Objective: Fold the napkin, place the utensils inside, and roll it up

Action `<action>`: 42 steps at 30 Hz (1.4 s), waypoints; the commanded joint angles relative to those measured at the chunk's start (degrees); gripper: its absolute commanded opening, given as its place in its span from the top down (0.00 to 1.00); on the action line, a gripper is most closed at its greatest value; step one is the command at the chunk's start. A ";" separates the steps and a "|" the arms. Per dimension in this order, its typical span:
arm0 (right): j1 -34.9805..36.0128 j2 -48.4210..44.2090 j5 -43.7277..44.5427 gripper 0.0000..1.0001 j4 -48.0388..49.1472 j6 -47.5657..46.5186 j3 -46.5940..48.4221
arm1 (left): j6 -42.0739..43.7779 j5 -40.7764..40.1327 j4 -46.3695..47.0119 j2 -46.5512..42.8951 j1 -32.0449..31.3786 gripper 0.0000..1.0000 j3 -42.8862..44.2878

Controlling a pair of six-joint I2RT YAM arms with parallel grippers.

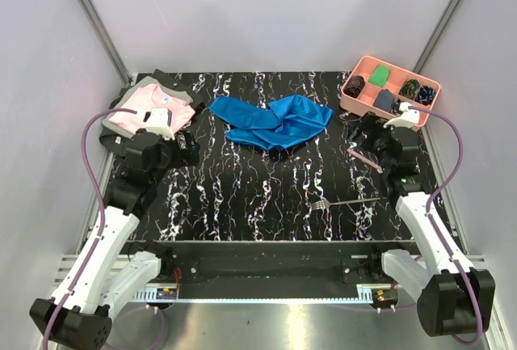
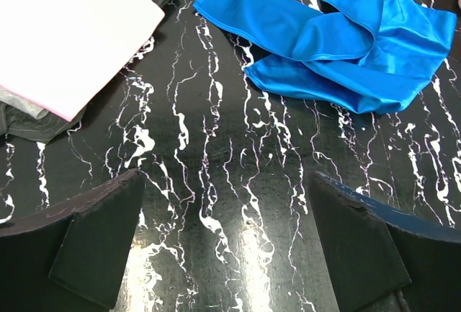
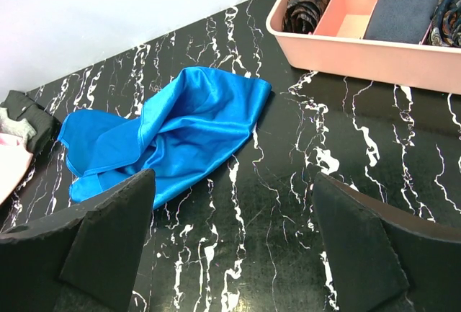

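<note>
Napkin (image 1: 271, 122) x1 (crumpled), fork (image 1: 343, 201) x1, stick (image 1: 365, 160) x1

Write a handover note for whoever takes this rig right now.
Left claw: open, empty, over bare table on the near side of the napkin.
Right claw: open, empty, also facing the napkin.
The napkin lies crumpled in a heap at the far centre of the table, neither spread nor folded.
The fork lies flat on the table at near right, tines pointing left. The second utensil lies on the table close beside the right arm's wrist.
Done: nothing yet.
Left: flatten and fold the napkin, lay both utensils on it, roll it up.
</note>
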 commanded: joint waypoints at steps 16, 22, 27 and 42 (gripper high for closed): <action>-0.01 5.50 -5.47 0.04 -1.08 2.54 5.24 | -17.44 -0.04 14.83 12.36 -1.88 0.02 -0.64; 0.08 5.42 -6.80 0.04 -2.31 2.71 5.33 | -19.65 -6.01 19.94 30.55 -2.06 0.07 7.33; -0.01 4.89 -7.15 0.03 -2.75 2.89 5.24 | -22.54 -7.00 22.83 45.14 -1.09 0.16 14.38; -0.01 6.30 -8.99 0.03 -2.75 3.24 5.59 | -34.24 2.86 33.30 67.92 3.13 0.28 25.11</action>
